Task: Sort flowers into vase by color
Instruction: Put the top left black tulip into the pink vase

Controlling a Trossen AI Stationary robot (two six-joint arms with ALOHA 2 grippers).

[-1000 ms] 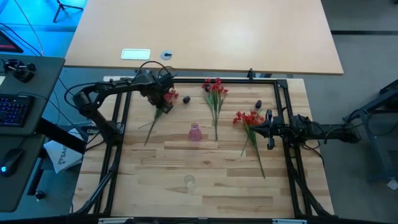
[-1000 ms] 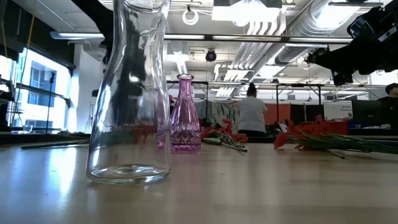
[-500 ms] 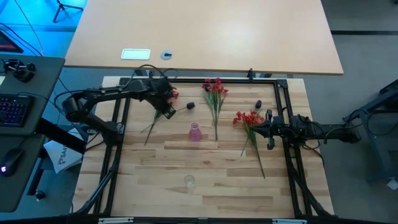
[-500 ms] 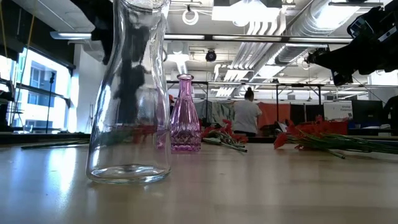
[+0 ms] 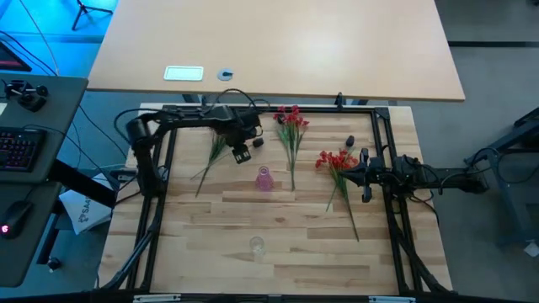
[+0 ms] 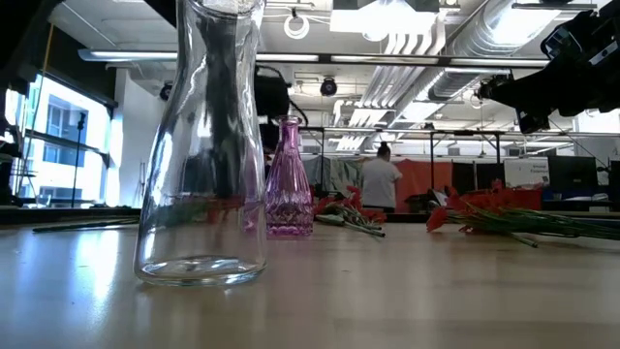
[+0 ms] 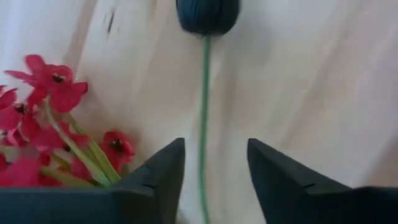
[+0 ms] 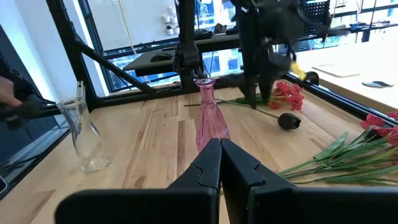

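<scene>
Above the wood-grain counter (image 5: pixel 278 227), the left end effector (image 7: pixel 210 163) hangs open, its dark tapered fingers straddling the thin green stem of a near-black tulip-headed flower (image 7: pixel 207 14) lying beside red blossoms (image 7: pixel 50 118). The right end effector (image 8: pixel 220 163) is closed, near a faceted pink glass vase (image 8: pixel 210 118).

Three red flower bunches (image 5: pixel 291 121), three dark tulip heads (image 5: pixel 349 140), one pink vase (image 5: pixel 264 178), one clear vase (image 5: pixel 256 246).
</scene>
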